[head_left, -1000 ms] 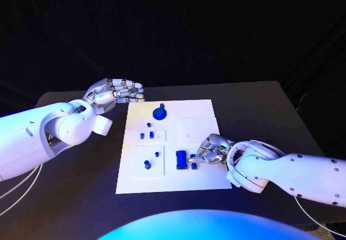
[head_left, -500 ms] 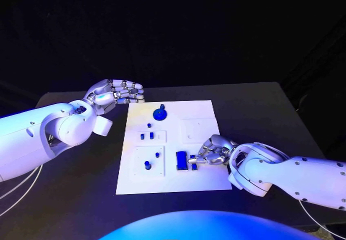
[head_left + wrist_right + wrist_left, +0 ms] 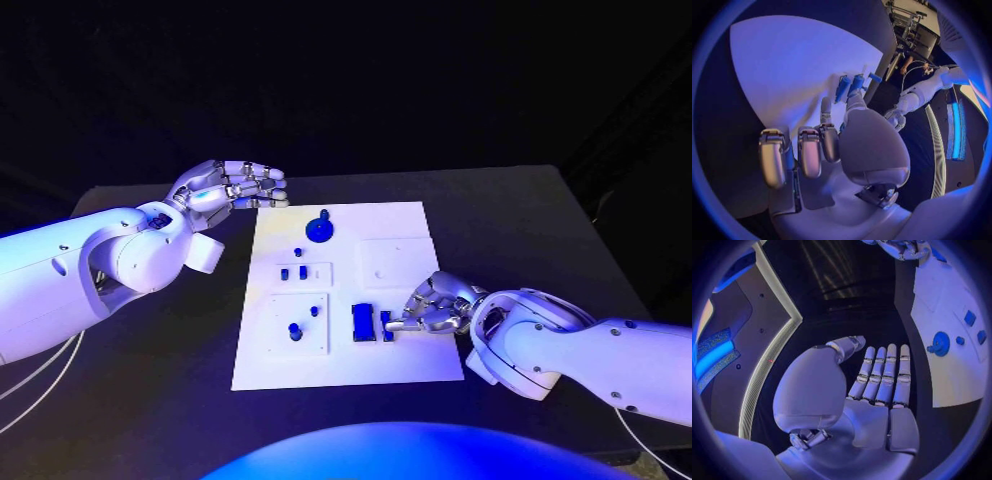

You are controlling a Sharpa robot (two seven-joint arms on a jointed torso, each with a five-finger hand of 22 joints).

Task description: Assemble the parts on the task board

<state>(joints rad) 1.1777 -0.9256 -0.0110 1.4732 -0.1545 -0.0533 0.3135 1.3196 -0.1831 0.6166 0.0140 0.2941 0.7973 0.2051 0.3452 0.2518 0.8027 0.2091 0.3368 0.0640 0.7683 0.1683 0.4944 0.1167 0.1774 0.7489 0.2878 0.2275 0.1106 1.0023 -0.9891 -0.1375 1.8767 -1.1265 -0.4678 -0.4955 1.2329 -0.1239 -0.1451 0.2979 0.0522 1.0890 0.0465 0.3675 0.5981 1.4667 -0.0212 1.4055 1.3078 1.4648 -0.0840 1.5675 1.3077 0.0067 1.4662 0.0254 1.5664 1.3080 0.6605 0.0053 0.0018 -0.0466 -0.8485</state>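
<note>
Now, left hand (image 3: 231, 185): it hangs over the black table (image 3: 534, 215), just off the far left corner of the task board (image 3: 397, 225). It holds nothing. In the left wrist view its fingers (image 3: 882, 375) lie straight and side by side, with the thumb bent across.
Right hand (image 3: 430, 305): it sits low over the near right part of the task board. Its fingertips are at a small blue part (image 3: 387, 325). The right wrist view shows the thumb and one finger reaching to that part (image 3: 856, 84), while the other fingers curl back. I cannot tell if the hand really pinches it or just touches it.
Blue block (image 3: 362, 320): a bigger blue piece, just beside the small part, on the side away from the right hand.
Round blue part (image 3: 320, 228): it lies at the far end of the board, near the left hand and well apart from the right hand.
Little blue parts (image 3: 294, 270): a few sit in the middle of the board, between the two hands.
More little parts (image 3: 296, 330): they sit on the near left of the board, past the blue block from the right hand.
</note>
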